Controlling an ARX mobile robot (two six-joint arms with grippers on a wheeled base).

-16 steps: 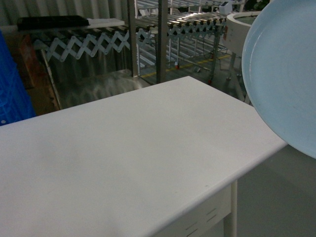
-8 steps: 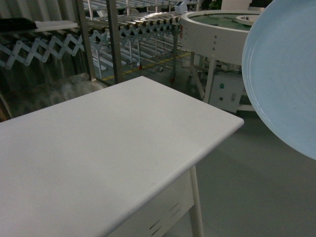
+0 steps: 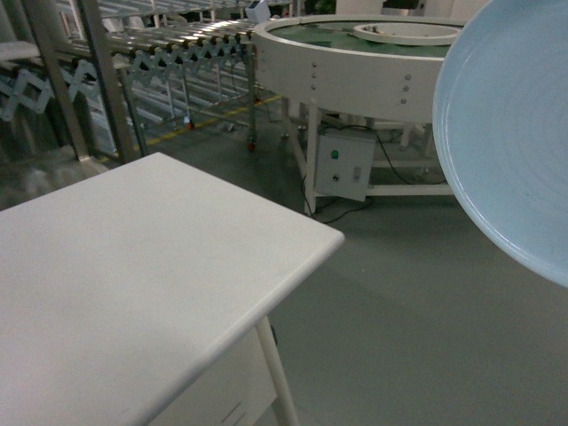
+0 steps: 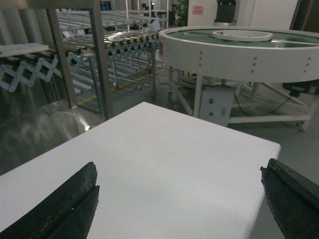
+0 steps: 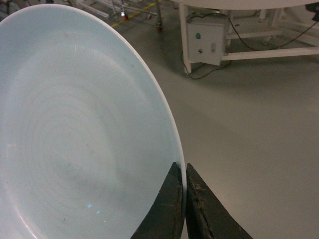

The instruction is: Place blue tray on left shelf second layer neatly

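The blue tray (image 3: pixel 515 133), pale blue and round, hangs tilted on edge at the right of the head view, over the floor and off the table. My right gripper (image 5: pixel 185 167) is shut on the blue tray's (image 5: pixel 75 124) rim, one finger on each face. My left gripper (image 4: pixel 178 169) hovers open over the white table (image 4: pixel 164 159) with nothing between its fingers. Square steel uprights (image 3: pixel 98 80) stand at the far left. The left shelf's second layer is out of view.
The white table (image 3: pixel 115 275) fills the lower left, its corner near the middle. A large round white conveyor (image 3: pixel 355 62) with a control box (image 3: pixel 344 166) stands behind. An expandable roller conveyor (image 3: pixel 177 49) runs along the back left. Grey floor (image 3: pixel 417 319) lies to the right.
The head view has swung to the right: the table and steel uprights slid left, and the round conveyor came more fully into view. The tray keeps its place in the view, still gripped.
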